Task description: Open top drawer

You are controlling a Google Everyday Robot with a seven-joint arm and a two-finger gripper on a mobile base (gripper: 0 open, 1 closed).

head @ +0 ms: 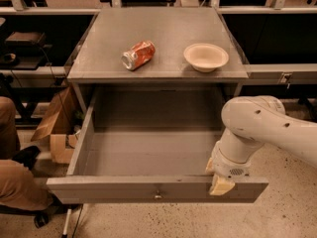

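Observation:
The top drawer point(148, 152) is pulled far out from under the grey table, a deep grey box with nothing in it. Its flat front point(99, 188) faces me with a small round metal knob point(158, 195) at the middle. My gripper point(221, 182) is at the right end of the drawer front, at its top edge, with a tan fingertip point(221, 186) showing over the front. The white arm point(262, 128) comes in from the right and leaves most of the gripper in view.
On the table top point(163, 33) lie a crushed red can point(138, 54) and a cream bowl point(206, 56). A seated person's legs point(12, 182) and a cardboard box point(57, 125) are at the left. Dark shelving runs behind.

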